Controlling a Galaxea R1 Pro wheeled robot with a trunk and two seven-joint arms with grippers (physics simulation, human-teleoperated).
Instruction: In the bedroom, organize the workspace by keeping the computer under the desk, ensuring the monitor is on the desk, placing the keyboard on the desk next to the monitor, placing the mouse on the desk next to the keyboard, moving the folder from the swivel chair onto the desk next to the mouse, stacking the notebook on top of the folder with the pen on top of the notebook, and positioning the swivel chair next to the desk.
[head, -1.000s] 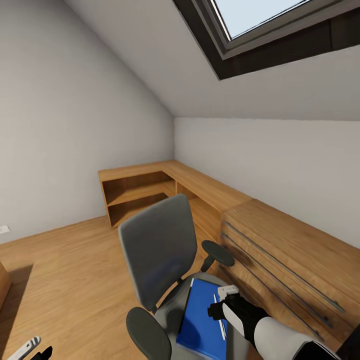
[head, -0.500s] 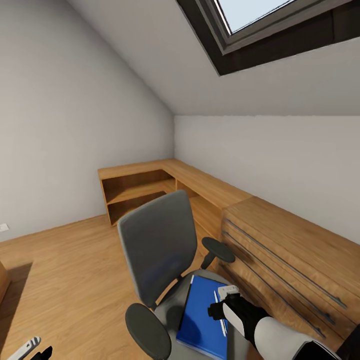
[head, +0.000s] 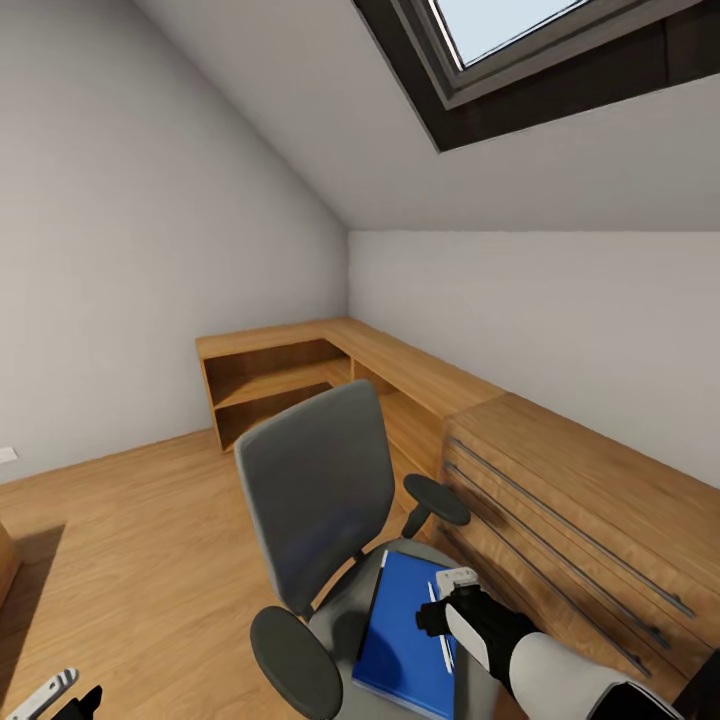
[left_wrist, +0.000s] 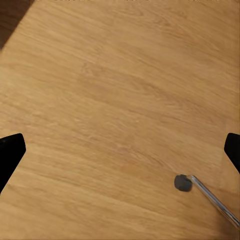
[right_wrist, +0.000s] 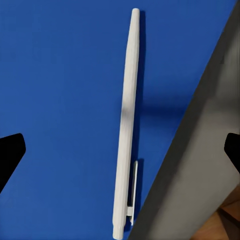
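The grey swivel chair (head: 315, 490) stands in front of me with the blue folder (head: 400, 630) flat on its seat. The white pen (head: 441, 632) lies on the folder. In the right wrist view the pen (right_wrist: 126, 125) runs along the blue folder (right_wrist: 60, 100). Beside it is a grey surface (right_wrist: 200, 150); I cannot tell whether that is the notebook or the seat. My right gripper (head: 447, 603) hangs open just above the pen, its fingertips (right_wrist: 10, 155) wide apart. My left gripper (head: 60, 695) is open, low over the floor. The desk, computer, monitor, keyboard and mouse are out of view.
A light-wood drawer chest (head: 570, 500) stands close on the chair's right. A light-wood shelving unit (head: 290, 375) runs along the far corner. Bare wooden floor (head: 130, 520) spreads to the left. A chair castor (left_wrist: 182, 182) on its chrome leg shows under the left gripper.
The whole view shifted slightly between the earliest frame and the later ones. My left gripper sits a little higher in the picture. The right gripper, pen and folder have not moved.
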